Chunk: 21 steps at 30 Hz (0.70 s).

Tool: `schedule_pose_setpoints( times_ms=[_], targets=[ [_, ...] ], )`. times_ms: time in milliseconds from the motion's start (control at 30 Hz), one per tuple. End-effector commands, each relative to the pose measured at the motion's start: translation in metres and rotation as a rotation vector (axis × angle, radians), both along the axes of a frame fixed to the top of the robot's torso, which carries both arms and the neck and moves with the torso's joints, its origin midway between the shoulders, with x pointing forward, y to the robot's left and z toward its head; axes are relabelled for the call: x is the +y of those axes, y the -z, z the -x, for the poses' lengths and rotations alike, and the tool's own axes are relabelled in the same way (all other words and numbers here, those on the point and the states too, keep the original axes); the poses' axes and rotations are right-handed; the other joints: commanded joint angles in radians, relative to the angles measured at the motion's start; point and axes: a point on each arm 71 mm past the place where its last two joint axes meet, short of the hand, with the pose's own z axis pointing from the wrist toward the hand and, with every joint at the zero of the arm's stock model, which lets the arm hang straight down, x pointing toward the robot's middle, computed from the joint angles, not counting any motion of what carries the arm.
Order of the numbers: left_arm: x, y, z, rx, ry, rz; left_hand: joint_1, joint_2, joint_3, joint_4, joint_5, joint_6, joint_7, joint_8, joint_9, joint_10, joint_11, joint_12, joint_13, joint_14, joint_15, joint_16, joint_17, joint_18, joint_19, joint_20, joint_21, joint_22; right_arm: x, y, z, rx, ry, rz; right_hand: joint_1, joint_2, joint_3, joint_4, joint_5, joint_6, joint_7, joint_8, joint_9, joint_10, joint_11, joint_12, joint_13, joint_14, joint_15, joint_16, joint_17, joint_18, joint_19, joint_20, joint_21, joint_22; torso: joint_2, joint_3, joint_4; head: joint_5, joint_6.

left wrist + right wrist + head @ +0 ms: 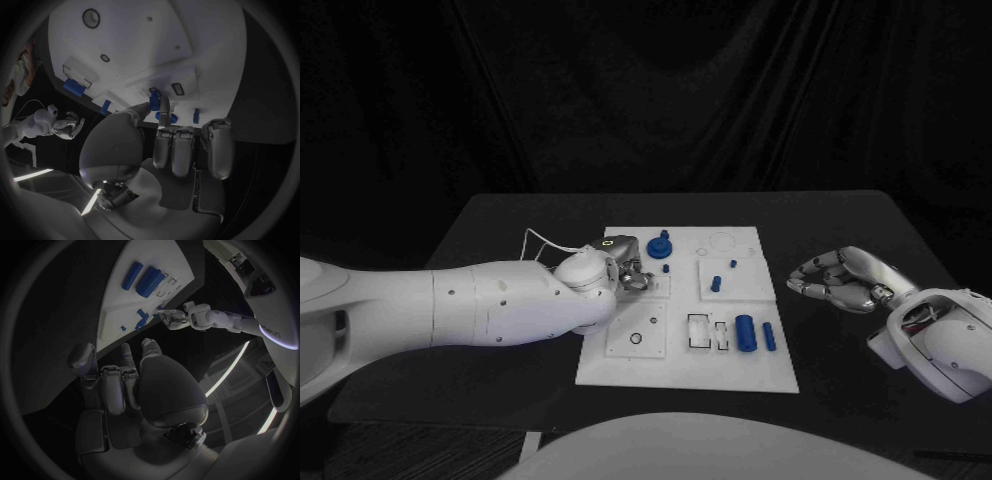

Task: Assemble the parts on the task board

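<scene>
Task board (733,375) mid-table, left robot hand (626,268) pinching blue part (154,100) (over board), right robot hand (837,279) curled, holding nothing.

**Three cameras, one shared board**

The head view looks down from above the near edge of the black table (848,215), taking in the whole task board (687,305) and both arms from a distance. The left wrist view sits close behind the left hand (181,145), facing the board (156,45) from just above it. The right wrist view sits behind the right hand (125,385), off the board's right side, facing left across it (144,300). All three share the board; each wrist view also catches the opposite hand.
</scene>
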Motion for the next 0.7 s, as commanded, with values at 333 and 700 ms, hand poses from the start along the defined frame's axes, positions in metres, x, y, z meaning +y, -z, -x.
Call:
schedule_pose_setpoints(
  times_ms=[333, 700],
  targets=[
    [-0.0006, 0.0017, 0.001, 0.016, 0.007, -0.017, 0.01, 0.022, -0.126, 0.066, -0.027, 0.008, 0.008, -0.015, -0.007, 0.109, -0.003, 0.003, 0.262, 0.107, 0.002, 0.003, 0.263, 0.011, 0.061, 0.002, -0.008, 0.219, -0.0006, -0.0001, 0.0009, -0.009, 0.007, -0.003, 0.009, 0.003, 0.004, 0.003, 0.006, 0.003, 0.005, -0.002, -0.001, 0.095, -0.001, -0.002, 0.249, 0.065, -0.009, -0.004, 0.19, 0.017, -0.007, -0.001, -0.005, 0.113, 0.0, 0.0, -0.0002, -0.001, 0.0],
    [-0.0013, 0.0025, 0.0015, 0.028, 0.013, -0.025, 0.006, 0.039, -0.22, 0.096, -0.077, 0.014, 0.011, -0.023, -0.013, 0.109, -0.001, 0.003, 0.262, 0.107, 0.004, 0.003, 0.263, 0.012, 0.061, 0.003, -0.01, 0.218, -0.0006, 0.0002, 0.001, -0.008, 0.007, -0.002, 0.01, 0.002, 0.005, 0.002, 0.009, 0.004, 0.005, -0.002, -0.002, 0.095, -0.001, -0.002, 0.249, 0.065, -0.009, -0.004, 0.19, 0.018, -0.007, -0.001, -0.007, 0.113, 0.0, -0.0001, 0.0001, -0.001, 0.0]
  ],
)
